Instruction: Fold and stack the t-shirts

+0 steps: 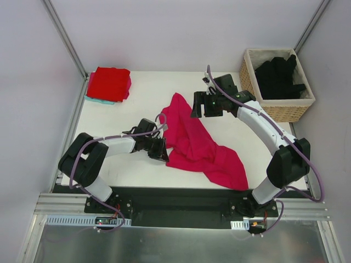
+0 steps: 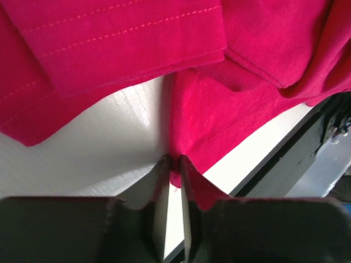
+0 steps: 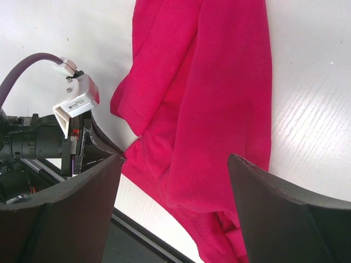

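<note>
Pinching hem of magenta t-shirt (image 2: 230, 126), left gripper (image 2: 174, 161) has jaws nearly together w/ cloth edge between tips, prob. to pull it flat for folding. Rest of shirt lies crumpled ahead of it, right beneath right gripper (image 3: 174, 159), which is spread wide, holding nothing. No legible writing; white tag (image 3: 77, 101) on left wrist unreadable.

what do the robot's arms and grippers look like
Both arms are white shells between black joints: left arm, right arm. A purple-grey cable loops along each. The left gripper and right gripper are black with flat, wedge-shaped fingers; a green light shows by the right one.
</note>
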Controlling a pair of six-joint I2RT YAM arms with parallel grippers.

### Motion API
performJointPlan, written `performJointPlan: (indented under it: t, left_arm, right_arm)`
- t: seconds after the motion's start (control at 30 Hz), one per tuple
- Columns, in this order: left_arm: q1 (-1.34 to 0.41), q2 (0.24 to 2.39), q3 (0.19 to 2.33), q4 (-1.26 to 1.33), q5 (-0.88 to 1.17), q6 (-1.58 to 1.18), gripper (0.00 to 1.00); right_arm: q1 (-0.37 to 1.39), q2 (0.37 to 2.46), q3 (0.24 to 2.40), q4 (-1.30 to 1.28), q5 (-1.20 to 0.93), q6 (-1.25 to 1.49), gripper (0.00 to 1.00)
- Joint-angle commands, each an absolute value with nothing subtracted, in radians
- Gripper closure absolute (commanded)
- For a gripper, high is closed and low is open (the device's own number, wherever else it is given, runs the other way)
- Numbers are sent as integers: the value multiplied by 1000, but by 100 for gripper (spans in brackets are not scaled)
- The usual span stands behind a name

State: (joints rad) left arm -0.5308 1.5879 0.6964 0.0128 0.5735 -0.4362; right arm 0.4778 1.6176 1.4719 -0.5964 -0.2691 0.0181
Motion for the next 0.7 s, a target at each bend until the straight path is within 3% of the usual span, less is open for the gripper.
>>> performJointPlan:
  t: [0.0, 0.1, 0.2, 0.23, 0.47, 0.67]
  left_arm:
    - [-543, 1588, 704, 20, 603, -430, 96]
    - [-543, 1560, 738, -38, 578, -417, 100]
    - [-537, 1507, 842, -240, 412, -403, 100]
    - [-531, 1488, 907, -373, 273, -413, 100]
    - [-335, 1280, 1109, -690, -40, -523, 100]
    - [-235, 1322, 1308, -888, -158, -535, 100]
  right_arm:
    - [482, 1577, 1496, -615, -250, -21, 18]
    - [482, 1574, 1490, -614, -244, -28, 18]
    - [482, 1575, 1488, -614, -241, -28, 18]
    - [483, 1575, 1486, -615, -238, -28, 18]
    - [482, 1580, 1485, -623, -226, -31, 18]
    - [483, 1630, 1540, -652, -218, -23, 18]
